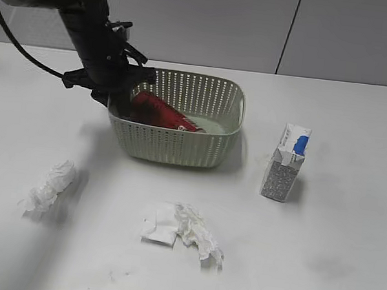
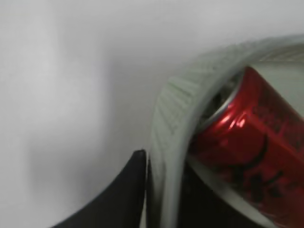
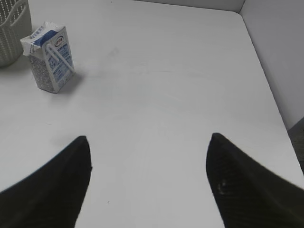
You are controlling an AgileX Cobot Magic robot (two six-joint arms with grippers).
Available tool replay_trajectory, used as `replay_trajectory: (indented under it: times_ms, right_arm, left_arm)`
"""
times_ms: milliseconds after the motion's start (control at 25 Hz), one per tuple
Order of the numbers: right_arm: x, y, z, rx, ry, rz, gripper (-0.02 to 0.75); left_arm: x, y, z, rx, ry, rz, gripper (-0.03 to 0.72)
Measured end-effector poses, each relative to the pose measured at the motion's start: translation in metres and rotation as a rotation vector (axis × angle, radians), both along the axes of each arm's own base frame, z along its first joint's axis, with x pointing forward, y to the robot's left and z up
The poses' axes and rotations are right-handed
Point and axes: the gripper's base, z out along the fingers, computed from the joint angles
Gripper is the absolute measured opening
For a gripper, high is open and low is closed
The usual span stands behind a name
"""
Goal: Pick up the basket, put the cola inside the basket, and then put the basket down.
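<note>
The pale green basket (image 1: 179,150) stands at the middle of the table, and its base touches the tabletop. The red cola can (image 1: 165,114) lies tilted inside it, top toward the left wall. My left gripper (image 1: 119,99) is shut on the basket's left rim, one finger outside and one inside. In the left wrist view the rim (image 2: 175,123) runs between my left gripper's fingers (image 2: 164,190), with the cola (image 2: 256,142) just behind it. My right gripper (image 3: 148,142) is open and empty over bare table, out of the exterior view.
A small white-grey-blue carton (image 1: 286,163) stands right of the basket, also in the right wrist view (image 3: 50,59). Two crumpled tissues lie in front, one at the left (image 1: 51,185) and one in the middle (image 1: 184,231). A wall edges the table's right side (image 3: 275,57).
</note>
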Motion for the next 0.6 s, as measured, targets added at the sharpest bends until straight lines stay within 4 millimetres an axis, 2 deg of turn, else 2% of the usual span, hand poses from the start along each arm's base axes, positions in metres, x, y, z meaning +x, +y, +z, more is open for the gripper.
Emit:
replay_trajectory:
  times_ms: [40, 160, 200, 280, 400, 600]
  right_arm:
    - [0.0, 0.0, 0.0, 0.0, 0.0, -0.001, 0.592]
    - [0.0, 0.0, 0.0, 0.0, 0.0, -0.001, 0.592]
    - [0.0, 0.0, 0.0, 0.0, -0.001, -0.001, 0.592]
    - [0.0, 0.0, 0.0, 0.001, -0.001, -0.001, 0.592]
    - [0.0, 0.0, 0.0, 0.0, -0.001, -0.002, 0.592]
    - [0.0, 0.0, 0.0, 0.0, -0.001, -0.003, 0.592]
  left_arm:
    - [0.0, -0.001, 0.0, -0.008, 0.003, 0.003, 0.181]
    - [-0.001, -0.001, 0.0, -0.014, 0.014, 0.004, 0.503]
    - [-0.002, -0.001, 0.0, -0.012, 0.026, 0.001, 0.568]
    - [-0.004, 0.002, 0.005, -0.007, 0.042, -0.003, 0.613]
    - [-0.006, 0.016, 0.031, -0.005, 0.022, 0.005, 0.627]
    - [-0.011, 0.067, 0.103, 0.002, -0.115, 0.001, 0.624]
